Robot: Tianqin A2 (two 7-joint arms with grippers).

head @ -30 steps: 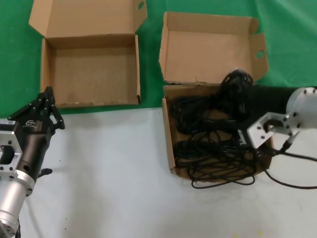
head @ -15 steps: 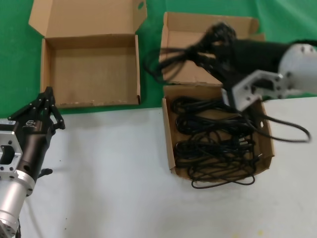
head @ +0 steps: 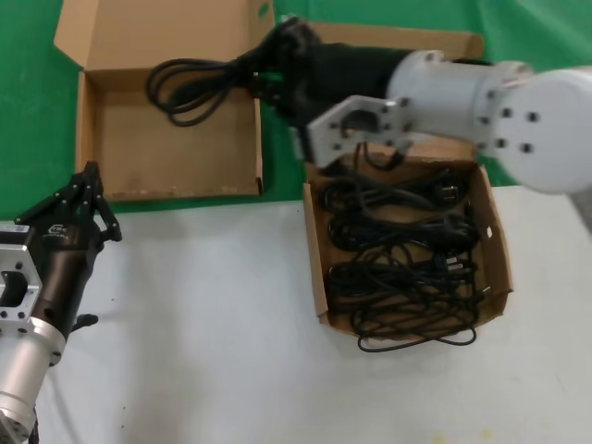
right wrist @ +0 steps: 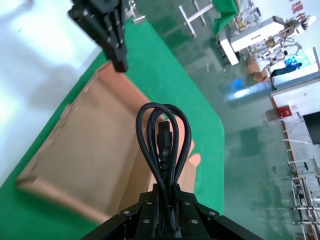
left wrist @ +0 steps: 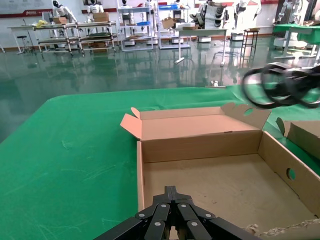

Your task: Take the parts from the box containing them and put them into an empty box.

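Two cardboard boxes, two arms and several black cables are in view.

Left: the left end effector [head: 90, 199] is held still well above the white surface [head: 203, 324], at the near edge of the green cloth [head: 28, 111], its dark fingers drawn together to a narrow point and holding nothing. It points at the near wall of the empty box [head: 171, 139].

Centre-left: the empty box is a shallow rectangular tray with its flat lid splayed back and one small oval hole at the lid's corner. Its floor is bare; no cable lies in it. One looped cable bundle [head: 199, 81] hangs in the air above the tray's far half, gripped at one end by the right end effector [head: 277, 55], whose fingers are clamped on it. The right wrist view shows the same bundle [right wrist: 162, 145] as a long thin double loop with a plug at its middle, standing out from the fingers over the tray.

Right: the box of cables [head: 499, 268], squarish with a tall winged lid, sits partly on the white surface. In it lie the remaining cables [head: 402, 268] as a tangled heap; their number cannot be counted. One strand spills over the near wall onto the surface.
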